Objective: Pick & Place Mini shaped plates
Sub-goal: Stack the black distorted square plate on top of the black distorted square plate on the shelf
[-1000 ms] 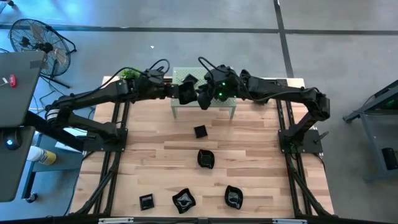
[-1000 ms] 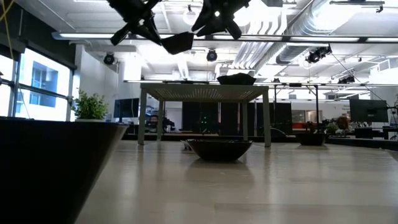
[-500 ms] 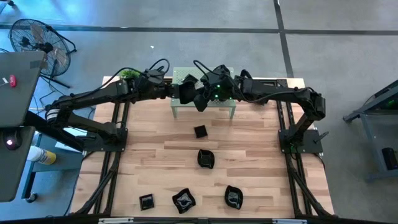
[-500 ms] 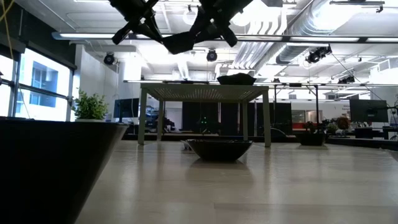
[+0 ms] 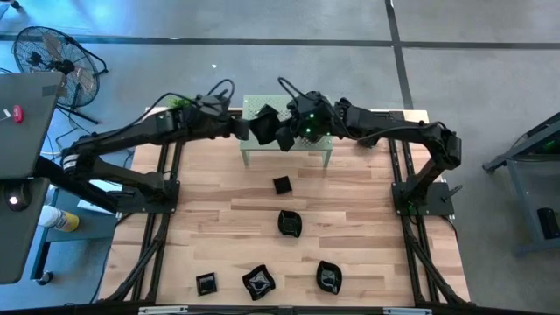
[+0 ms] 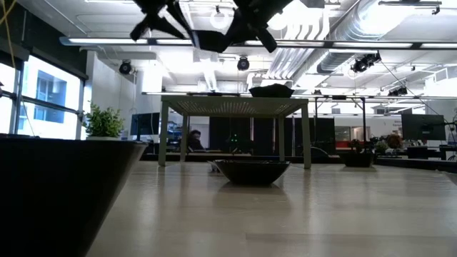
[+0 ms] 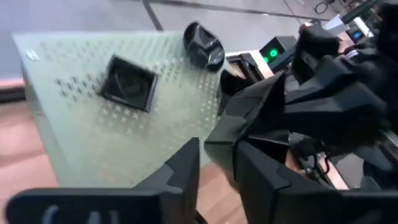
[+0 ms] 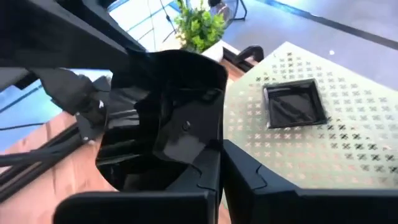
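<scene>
A glossy black mini plate hangs in the air over the left end of a pale green perforated stand. My right gripper is shut on it. My left gripper is open just left of the plate and touches nothing. A square plate and a rounded plate rest on the stand's top. My right gripper pinches the plate's rim between its two fingers, coming roughly level from the table's right. The plate sticks out past the fingertips toward the left arm. It is tilted, lifted clear of the stand and table, with its hollow side facing the wrist camera.
Several more black plates lie on the wooden table: a square one, a rounded one, and three near the front edge. The stand sits at the far middle. A potted plant stands at the far left.
The right gripper moved left to the plate that the left gripper was holding up and took hold of it. The left gripper then let go. The plate stayed with the right gripper.
</scene>
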